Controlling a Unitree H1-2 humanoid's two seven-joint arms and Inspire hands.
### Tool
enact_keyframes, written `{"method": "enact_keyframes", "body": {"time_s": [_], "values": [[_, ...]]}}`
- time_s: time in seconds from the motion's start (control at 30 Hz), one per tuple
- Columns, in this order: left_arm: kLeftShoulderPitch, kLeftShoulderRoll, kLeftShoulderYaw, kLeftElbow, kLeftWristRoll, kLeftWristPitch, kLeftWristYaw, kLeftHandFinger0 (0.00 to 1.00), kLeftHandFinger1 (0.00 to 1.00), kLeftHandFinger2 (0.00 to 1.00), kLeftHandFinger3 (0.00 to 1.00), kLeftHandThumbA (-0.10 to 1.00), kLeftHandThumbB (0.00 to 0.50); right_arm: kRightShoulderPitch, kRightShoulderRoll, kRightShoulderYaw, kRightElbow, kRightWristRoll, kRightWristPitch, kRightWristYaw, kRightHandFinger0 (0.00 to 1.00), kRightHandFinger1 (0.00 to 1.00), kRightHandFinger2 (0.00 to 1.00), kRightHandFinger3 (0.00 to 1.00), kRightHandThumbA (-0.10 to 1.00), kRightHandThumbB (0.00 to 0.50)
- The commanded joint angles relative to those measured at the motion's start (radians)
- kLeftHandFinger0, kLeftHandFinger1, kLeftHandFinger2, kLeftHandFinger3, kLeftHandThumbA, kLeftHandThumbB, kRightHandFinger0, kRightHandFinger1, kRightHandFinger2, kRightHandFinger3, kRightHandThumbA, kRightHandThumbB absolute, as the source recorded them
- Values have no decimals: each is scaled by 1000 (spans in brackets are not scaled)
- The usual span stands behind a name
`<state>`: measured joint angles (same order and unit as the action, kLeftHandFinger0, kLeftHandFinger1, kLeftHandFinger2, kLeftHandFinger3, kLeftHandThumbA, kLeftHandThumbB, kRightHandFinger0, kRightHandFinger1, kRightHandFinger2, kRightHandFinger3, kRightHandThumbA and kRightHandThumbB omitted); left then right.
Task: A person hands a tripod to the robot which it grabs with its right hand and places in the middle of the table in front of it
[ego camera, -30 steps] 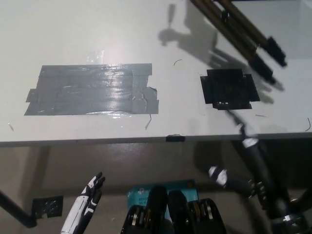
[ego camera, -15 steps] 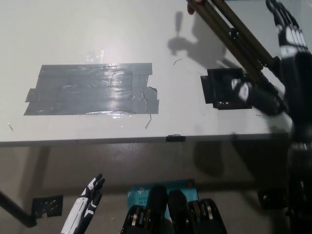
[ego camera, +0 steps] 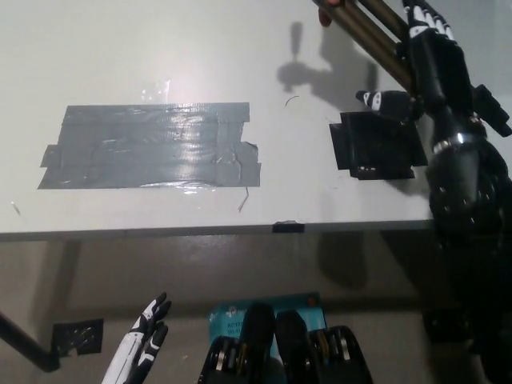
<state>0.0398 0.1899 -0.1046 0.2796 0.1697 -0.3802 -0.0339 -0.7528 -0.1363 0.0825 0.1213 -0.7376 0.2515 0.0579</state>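
Black right hand [ego camera: 428, 68] spread open at the tripod [ego camera: 362, 29]; white left hand [ego camera: 142, 349] open, low.

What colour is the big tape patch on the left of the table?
Shiny silver-grey; the tape patch shows best in the head view.

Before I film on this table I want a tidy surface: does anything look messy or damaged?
The gray tape patch on the left of the table is wrinkled, with uneven overlapping strips and a ragged right edge. The black tape patch on the right also has jagged edges.
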Motion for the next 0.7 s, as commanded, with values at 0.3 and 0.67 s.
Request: {"method": "enact_keyframes", "body": {"time_s": [0.3, 0.67], "values": [[-21, 8, 5, -36, 3, -21, -3, 1000, 1000, 1000, 1000, 997, 317, -305, -26, 3, 324, 39, 41, -62, 1000, 1000, 1000, 1000, 924, 379], [-34, 14, 5, -47, 6, -13, -6, 1000, 1000, 1000, 1000, 999, 322, -401, -36, -1, 623, 60, -39, -287, 4, 96, 424, 544, -100, 222]]}}
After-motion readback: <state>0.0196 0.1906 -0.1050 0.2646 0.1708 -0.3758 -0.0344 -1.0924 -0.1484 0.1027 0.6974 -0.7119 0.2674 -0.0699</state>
